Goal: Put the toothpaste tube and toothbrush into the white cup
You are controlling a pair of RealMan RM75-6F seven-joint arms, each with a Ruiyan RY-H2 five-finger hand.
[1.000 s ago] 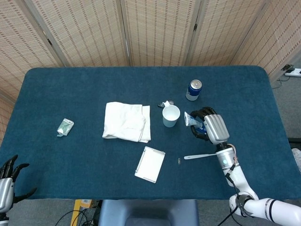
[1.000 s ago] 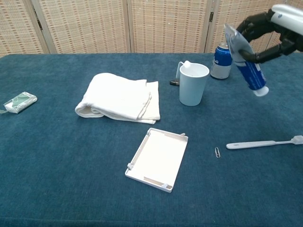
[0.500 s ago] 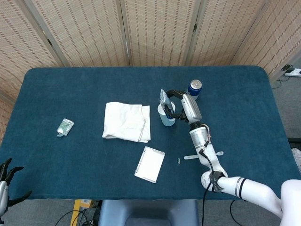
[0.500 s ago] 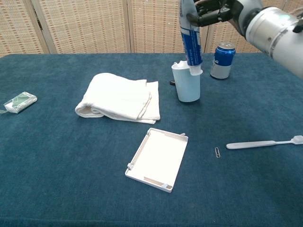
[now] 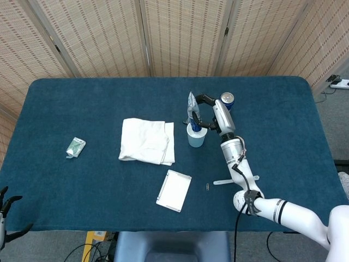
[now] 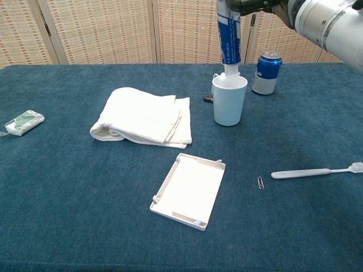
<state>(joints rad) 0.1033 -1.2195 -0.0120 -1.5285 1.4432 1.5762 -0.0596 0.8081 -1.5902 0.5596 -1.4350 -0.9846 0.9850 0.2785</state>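
The white cup (image 5: 196,136) (image 6: 229,101) stands upright right of the folded towel. My right hand (image 5: 210,114) (image 6: 262,4) holds the blue-and-white toothpaste tube (image 5: 192,112) (image 6: 228,37) upright, cap down, with the cap at the cup's rim. A white toothbrush (image 5: 233,180) (image 6: 315,171) lies flat on the table, to the right and nearer the front edge. At the bottom left corner of the head view only the fingertips of my left hand (image 5: 6,214) show, spread apart with nothing in them.
A blue can (image 5: 226,99) (image 6: 266,72) stands just behind and to the right of the cup. A folded white towel (image 6: 143,118), a flat white tray (image 6: 189,190), a paper clip (image 6: 260,182) and a small green packet (image 6: 23,122) lie on the blue cloth.
My right hand has raised the tube and straightened it over the cup, and the cup now stands upright instead of tilted. My left hand has slid slightly further out of view.
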